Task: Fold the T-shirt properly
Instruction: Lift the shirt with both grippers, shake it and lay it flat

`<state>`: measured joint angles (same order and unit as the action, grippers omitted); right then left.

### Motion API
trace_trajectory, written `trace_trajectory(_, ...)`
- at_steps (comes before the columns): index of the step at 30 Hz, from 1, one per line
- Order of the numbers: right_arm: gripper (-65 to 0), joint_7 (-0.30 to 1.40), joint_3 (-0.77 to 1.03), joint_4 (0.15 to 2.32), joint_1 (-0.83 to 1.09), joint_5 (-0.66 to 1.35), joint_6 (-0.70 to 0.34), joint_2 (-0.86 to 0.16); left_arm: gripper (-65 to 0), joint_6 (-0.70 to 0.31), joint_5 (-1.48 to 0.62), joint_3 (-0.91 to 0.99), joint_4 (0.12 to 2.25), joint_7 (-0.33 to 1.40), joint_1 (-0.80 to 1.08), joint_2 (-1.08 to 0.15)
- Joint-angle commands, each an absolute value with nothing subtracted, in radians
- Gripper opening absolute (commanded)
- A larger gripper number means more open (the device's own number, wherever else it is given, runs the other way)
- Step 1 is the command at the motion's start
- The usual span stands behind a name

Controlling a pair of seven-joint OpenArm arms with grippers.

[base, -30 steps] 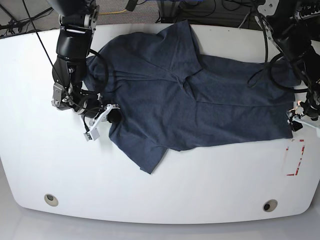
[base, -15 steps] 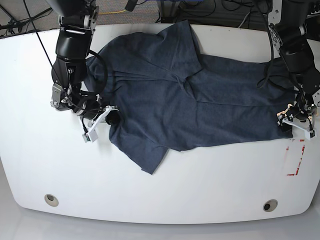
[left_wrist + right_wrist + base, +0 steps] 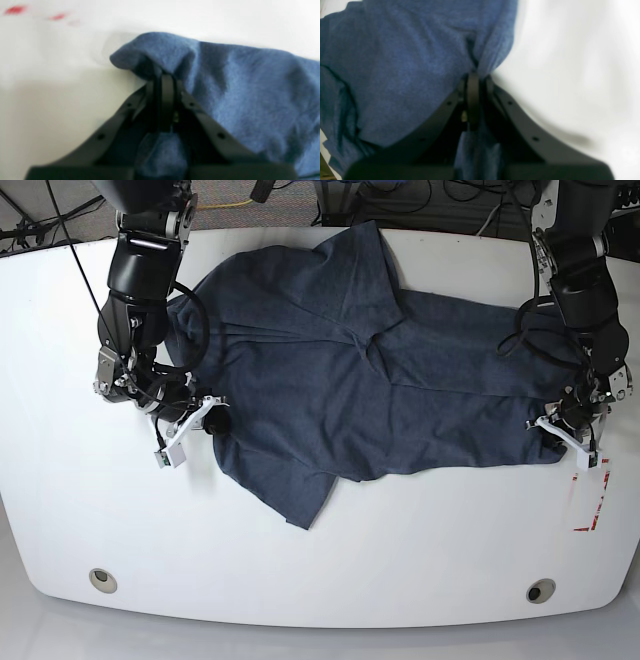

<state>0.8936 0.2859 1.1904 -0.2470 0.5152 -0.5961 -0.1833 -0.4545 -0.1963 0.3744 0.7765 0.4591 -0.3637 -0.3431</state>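
Note:
The dark slate-blue T-shirt (image 3: pixel 380 380) lies spread and rumpled across the white table (image 3: pixel 400 550), with one sleeve pointing toward the front edge. At the shirt's right edge in the base view, my left gripper (image 3: pixel 562 430) is shut on a raised fold of the T-shirt (image 3: pixel 237 87). The left wrist view shows that gripper (image 3: pixel 163 78) pinching the fold, jaws together. My right gripper (image 3: pixel 210 420) is at the shirt's left edge. In the right wrist view this gripper (image 3: pixel 473 76) is shut on a bunched edge of the T-shirt (image 3: pixel 407 62).
Red tape marks (image 3: pixel 590 500) lie on the table just right of the left gripper and show as red tape marks (image 3: pixel 15 10) in the left wrist view. Two round holes (image 3: pixel 101 579) (image 3: pixel 540 591) sit near the front edge. Cables run behind the table.
My left gripper moved inward from the table's right side onto the shirt's right edge and shut on it. My right gripper shifted slightly up and left, still holding fabric.

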Motion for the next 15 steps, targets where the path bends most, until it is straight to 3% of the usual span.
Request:
trace_trajectory(1,-65.0,0.874,0.288,1.214,-0.292,0.533,-0.605,-0.196,-65.0,-0.461,-0.177,0.375,0.776,0.521,-0.38,-0.349)
trace_trajectory(8,-65.0,0.875,0.289,1.362,-0.297,0.533,-0.605,-0.237,-65.0,-0.464,-0.179,0.437,0.989,0.642,-0.39,-0.348)
trace_trajectory(15,-65.0,0.888,0.288,1.371,-0.392,0.533,-0.605,-0.28,-65.0,-0.515,-0.179,0.483,1.121,0.776,-0.453,-0.343)
